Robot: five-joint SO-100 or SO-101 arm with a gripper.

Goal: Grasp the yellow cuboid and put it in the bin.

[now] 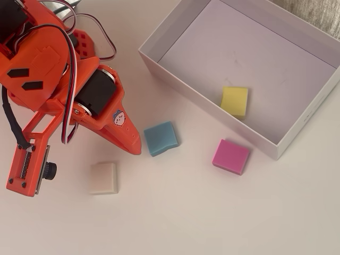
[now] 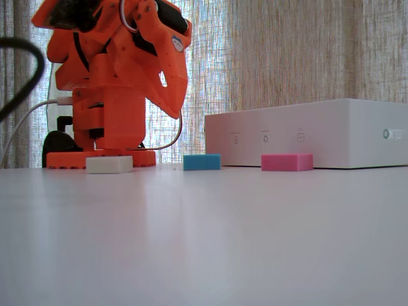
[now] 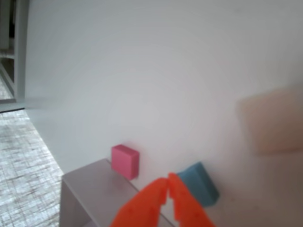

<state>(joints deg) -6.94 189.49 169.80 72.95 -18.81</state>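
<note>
Lying in the bin [image 1: 297,123], yellow cuboid [image 1: 235,101] sits well apart from hand [image 1: 137,150].

A home or hobby setup is suggested rather than a lab: a plain white tabletop [image 2: 204,242] is backed by loosely woven beige curtains [image 2: 293,51] with daylight let through. A 3D-printed orange plastic robot arm [image 2: 121,76] is seen on it, with small coloured foam blocks [image 1: 161,138] scattered beside a white cardboard box [image 1: 255,135].

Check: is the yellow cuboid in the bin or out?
In. The overhead view shows the yellow cuboid lying flat on the bin floor, by its near wall.
</note>
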